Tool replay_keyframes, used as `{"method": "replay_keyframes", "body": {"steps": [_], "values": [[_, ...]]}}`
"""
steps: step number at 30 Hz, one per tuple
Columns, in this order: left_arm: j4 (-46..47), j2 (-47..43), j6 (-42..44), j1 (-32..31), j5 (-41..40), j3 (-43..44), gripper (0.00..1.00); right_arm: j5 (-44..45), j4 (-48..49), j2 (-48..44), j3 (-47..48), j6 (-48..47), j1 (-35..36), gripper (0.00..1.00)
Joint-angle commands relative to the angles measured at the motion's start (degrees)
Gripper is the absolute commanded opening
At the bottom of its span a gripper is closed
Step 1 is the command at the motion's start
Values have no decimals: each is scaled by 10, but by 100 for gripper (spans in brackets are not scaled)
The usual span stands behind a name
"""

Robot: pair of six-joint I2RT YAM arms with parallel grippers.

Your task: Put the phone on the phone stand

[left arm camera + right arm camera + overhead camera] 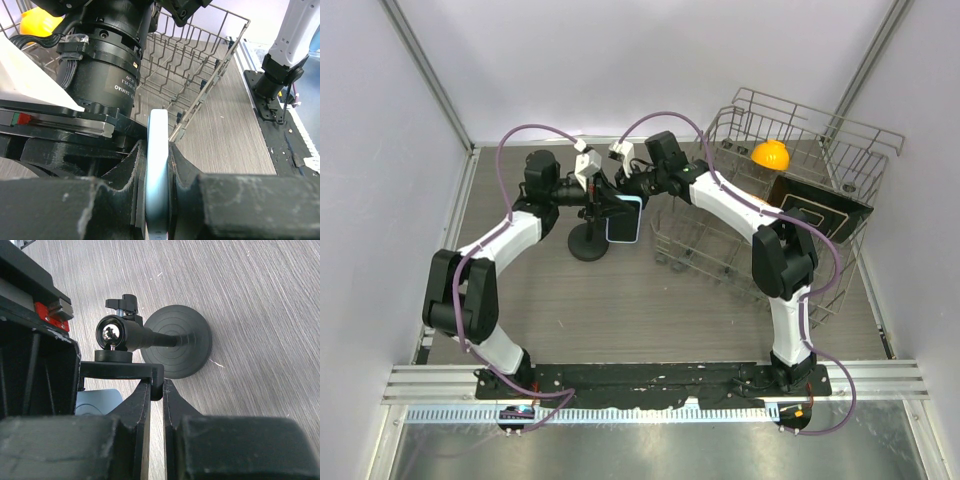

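The phone (pixel 624 219), dark-screened with a light blue edge, hangs upright over the middle of the table. My left gripper (pixel 603 198) is shut on it. In the left wrist view its blue edge (pixel 158 160) sits squeezed between both black fingers (pixel 187 175). The phone stand (pixel 588 244) rests on its round black base just left of the phone. My right gripper (pixel 626 183) comes in from the right. In the right wrist view it (pixel 157 386) is shut on the end of the stand's clamp bracket (pixel 122 369), below the ball joint (pixel 111 333) and the disc base (pixel 180 342). A corner of the phone (pixel 97 401) shows behind the bracket.
A wire dish rack (pixel 790 125) stands at the back right, close behind the right arm, holding an orange object (pixel 770 154) and a dark board (pixel 820 210). Its wire side (pixel 200 75) lies right beside the phone. Walls close the table on three sides.
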Motion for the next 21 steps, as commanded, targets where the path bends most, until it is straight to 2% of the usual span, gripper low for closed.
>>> {"method": "replay_keyframes", "body": {"steps": [1,21], "values": [[54,8,1,17,-29,35,0,-30,-57,5,14,-15,10,1],[41,4,12,52,-29,53,0,-37,-67,9,14,-26,5,1]]}}
